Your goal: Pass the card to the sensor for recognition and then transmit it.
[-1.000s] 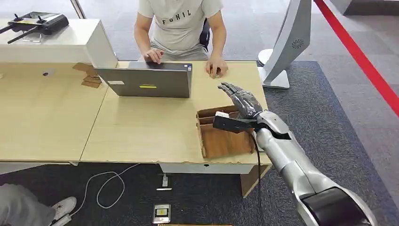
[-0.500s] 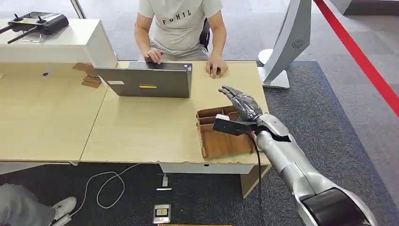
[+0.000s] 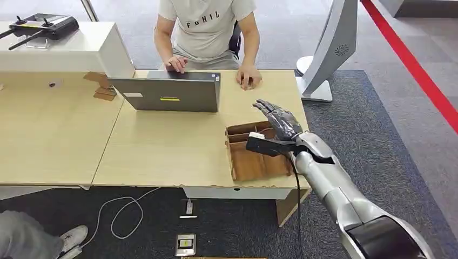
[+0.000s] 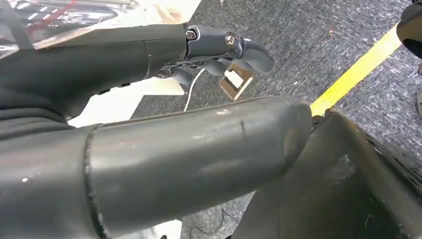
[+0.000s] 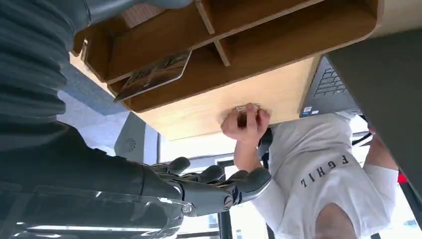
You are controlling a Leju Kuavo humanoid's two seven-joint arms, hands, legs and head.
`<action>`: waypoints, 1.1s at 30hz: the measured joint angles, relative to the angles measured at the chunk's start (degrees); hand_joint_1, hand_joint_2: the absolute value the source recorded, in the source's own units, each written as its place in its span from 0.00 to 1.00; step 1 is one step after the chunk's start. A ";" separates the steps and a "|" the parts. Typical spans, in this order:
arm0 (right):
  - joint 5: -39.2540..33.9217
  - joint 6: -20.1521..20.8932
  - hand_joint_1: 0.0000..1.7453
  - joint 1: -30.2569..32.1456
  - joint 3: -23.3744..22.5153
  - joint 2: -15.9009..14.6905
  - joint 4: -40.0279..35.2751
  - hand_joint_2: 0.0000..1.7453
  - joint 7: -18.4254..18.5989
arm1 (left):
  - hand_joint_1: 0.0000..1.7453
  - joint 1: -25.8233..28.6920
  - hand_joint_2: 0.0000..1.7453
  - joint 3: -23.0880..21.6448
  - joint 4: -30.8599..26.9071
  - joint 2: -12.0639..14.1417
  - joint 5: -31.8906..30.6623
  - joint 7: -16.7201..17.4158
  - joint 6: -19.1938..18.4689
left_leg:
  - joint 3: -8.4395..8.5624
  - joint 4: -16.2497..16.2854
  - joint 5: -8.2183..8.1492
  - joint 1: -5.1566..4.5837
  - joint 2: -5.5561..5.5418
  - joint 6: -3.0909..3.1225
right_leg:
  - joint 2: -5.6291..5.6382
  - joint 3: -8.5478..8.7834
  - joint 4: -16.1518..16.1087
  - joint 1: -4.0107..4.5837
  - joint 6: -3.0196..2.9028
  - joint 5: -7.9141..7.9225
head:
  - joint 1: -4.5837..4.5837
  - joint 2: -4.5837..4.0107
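My right hand (image 3: 278, 120) hovers over the far end of a brown wooden tray (image 3: 259, 164) near the table's right edge, fingers spread and holding nothing. In the right wrist view the hand (image 5: 209, 186) is stretched out flat, apart from the tray (image 5: 249, 45). A dark printed card (image 5: 152, 74) lies in one of the tray's narrow compartments. My left hand (image 4: 199, 149) hangs over the carpet, its fingers (image 4: 224, 45) stretched out with nothing in them.
A person (image 3: 208, 32) sits across the table with both hands on it, behind an open grey laptop (image 3: 170, 94). A white stand (image 3: 329, 48) rises from the floor beyond the table's right end. A white box (image 3: 70, 48) carries a black controller (image 3: 43, 26).
My right hand has drifted slightly lower and nearer to me over the tray. The person and the laptop have not moved.
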 joint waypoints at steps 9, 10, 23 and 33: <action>0.02 -1.16 0.00 -0.01 0.39 0.02 0.96 1.00 0.02 | 0.00 -0.01 0.00 0.00 0.00 0.00 -0.02 -0.61 0.00 | 0.00 0.00 0.00 0.00 0.00 0.00 | 0.00 0.00 0.00 0.00 0.00 0.00 | 0.00 0.00; 0.02 -1.31 0.00 -0.02 0.44 0.02 1.05 1.00 0.02 | 0.00 -0.01 0.00 0.00 0.00 0.00 -0.02 -0.66 0.00 | 0.00 0.00 0.00 0.00 0.00 0.00 | 0.00 0.00 0.00 0.00 0.00 0.00 | 0.00 0.00; 0.17 -1.99 0.00 -2.05 0.63 -1.53 3.06 1.00 0.46 | 0.00 -0.02 0.00 0.00 0.00 0.00 0.15 -0.96 -0.20 | 0.00 0.01 0.00 0.00 0.00 0.00 | 0.00 0.00 0.00 0.00 0.00 0.00 | 0.00 0.00; 0.15 -2.71 0.00 -2.36 0.63 -2.36 4.46 1.00 0.52 | 0.00 -0.03 0.00 0.00 0.00 -0.02 -0.02 -0.92 -0.17 | 0.00 0.00 0.00 0.00 0.00 0.00 | 0.00 0.00 -0.01 0.00 0.00 0.00 | 0.00 0.00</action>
